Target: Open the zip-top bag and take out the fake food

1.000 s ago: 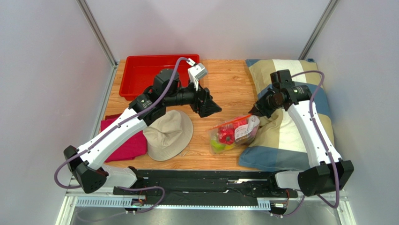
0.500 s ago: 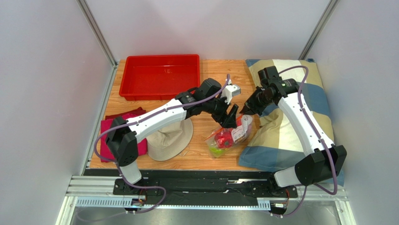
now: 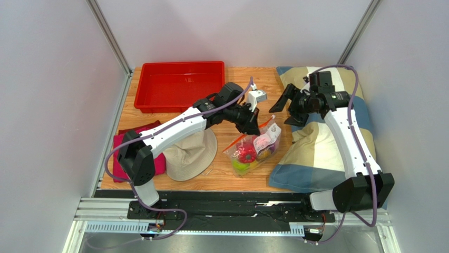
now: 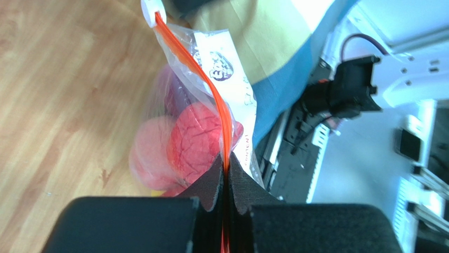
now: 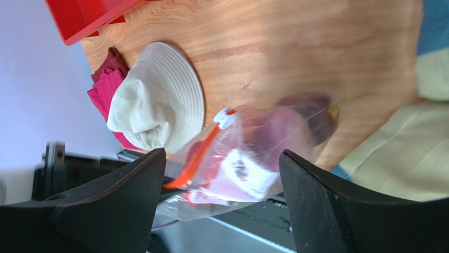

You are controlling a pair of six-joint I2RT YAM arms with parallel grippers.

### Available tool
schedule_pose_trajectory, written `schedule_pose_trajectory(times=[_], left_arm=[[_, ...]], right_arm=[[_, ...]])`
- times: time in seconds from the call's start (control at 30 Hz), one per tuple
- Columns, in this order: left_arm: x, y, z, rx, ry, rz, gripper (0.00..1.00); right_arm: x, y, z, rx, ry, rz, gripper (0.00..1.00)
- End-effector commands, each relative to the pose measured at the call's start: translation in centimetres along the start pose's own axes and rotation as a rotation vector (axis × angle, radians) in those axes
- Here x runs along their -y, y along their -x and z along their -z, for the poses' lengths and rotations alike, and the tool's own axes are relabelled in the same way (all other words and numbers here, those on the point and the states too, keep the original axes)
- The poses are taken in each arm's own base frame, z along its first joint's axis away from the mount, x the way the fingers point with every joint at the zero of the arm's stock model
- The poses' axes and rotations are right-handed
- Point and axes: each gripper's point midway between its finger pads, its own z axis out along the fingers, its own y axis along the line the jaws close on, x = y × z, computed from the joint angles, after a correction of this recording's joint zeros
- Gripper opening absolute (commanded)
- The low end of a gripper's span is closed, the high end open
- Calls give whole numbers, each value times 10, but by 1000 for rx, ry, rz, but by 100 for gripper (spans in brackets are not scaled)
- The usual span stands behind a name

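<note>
The zip-top bag is clear, with an orange zipper strip and a white label, and hangs just above the wood near the table's middle. Fake food shows through it: red and pink pieces, plus green and yellow ones. My left gripper is shut on the zipper strip at the bag's upper edge. A white slider sits at the strip's far end. My right gripper is open, up and to the right of the bag. Its jaws are wide apart, and the bag sits beyond them, untouched.
A red bin stands at the back left. A beige hat lies left of the bag, partly over a pink cloth. A striped pillow covers the table's right side, under the right arm.
My left gripper has shut on the bag's zipper strip. The right gripper has let go of the bag, opened and drawn back a little. The bag swung slightly left.
</note>
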Motion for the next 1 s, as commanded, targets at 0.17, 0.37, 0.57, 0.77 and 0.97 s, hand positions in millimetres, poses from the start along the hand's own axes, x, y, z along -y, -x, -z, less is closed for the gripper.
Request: schedule_pose_trajectory(times=[0.17, 0.37, 0.57, 0.77, 0.97], left_arm=[[29, 9, 49, 48, -333, -75, 0], [35, 22, 57, 95, -403, -113, 0], [55, 36, 66, 127, -516, -112, 0], [58, 37, 68, 114, -521, -108, 0], [53, 36, 67, 114, -480, -80, 0]], right_arm=[[-42, 6, 36, 270, 567, 533, 82], [-24, -8, 27, 273, 638, 665, 82], [-16, -23, 26, 191, 734, 678, 73], [-23, -34, 36, 168, 816, 677, 58], [-34, -42, 48, 152, 882, 652, 20]])
